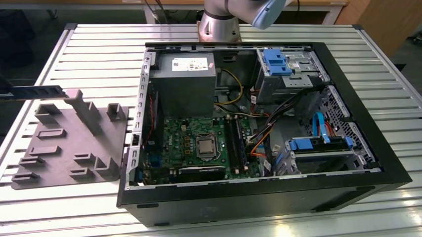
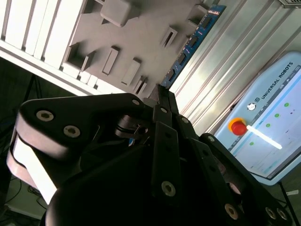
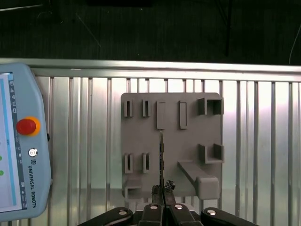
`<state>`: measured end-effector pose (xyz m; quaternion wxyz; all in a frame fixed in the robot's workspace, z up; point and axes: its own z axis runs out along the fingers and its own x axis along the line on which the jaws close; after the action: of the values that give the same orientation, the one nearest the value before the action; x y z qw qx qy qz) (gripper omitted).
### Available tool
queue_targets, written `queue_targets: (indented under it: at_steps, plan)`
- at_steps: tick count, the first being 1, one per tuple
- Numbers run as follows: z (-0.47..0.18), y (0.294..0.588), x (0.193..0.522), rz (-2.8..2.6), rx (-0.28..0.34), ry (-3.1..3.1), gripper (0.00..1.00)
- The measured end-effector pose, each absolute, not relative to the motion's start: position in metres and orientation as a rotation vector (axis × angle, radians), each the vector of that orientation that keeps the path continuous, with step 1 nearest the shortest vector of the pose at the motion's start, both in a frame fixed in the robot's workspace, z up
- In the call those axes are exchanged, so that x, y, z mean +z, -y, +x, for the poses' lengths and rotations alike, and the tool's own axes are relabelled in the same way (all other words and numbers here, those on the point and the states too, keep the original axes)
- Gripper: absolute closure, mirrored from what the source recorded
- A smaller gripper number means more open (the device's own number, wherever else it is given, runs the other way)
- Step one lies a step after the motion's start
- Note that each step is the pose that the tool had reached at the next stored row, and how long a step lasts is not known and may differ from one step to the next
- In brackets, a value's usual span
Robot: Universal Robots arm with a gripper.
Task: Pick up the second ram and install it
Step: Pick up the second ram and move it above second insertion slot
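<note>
End effector [image 3: 162, 193] is clamped narrow on the ram [image 2: 190, 44], gripping it by one end. The rest of the stick runs out past the fingertips [image 2: 159, 101]. In the first wrist view the ram shows edge-on as a thin dark line over the grey tray [image 3: 141, 127]. In the exterior view it hangs level at that view's far left, above the bench [image 1: 99, 44], just beside the tray's far corner and well apart from the case [image 1: 369, 163].

Step in hand, as I judge it: carrying the picked ram from the tray area to the case. The install is not done. The slots [image 1: 234, 140] sit beside the CPU on the motherboard [image 1: 188, 131]. Whether one slot is already filled is hard to tell from this angle, possibly yes.

To do the carry well:
- Keep the grip firm, since an end-held stick has leverage and can pivot between the pads.
- Hold it level and edge-down so the contact edge stays true.
- Line the long axis up with the slots before going in.
- Clear the case rim and the cable bundle near the slots.

Pendant [image 3: 19, 150] lies on the bench beside the tray, out of the path
</note>
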<state>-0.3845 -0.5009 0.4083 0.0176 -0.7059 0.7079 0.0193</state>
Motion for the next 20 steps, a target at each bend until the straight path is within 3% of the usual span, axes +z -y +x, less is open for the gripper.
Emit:
queue_targets:
  at_steps: [20]
  plan:
    - [-0.372,0.501,0.408,-2.193,0.06,-2.199,0.88]
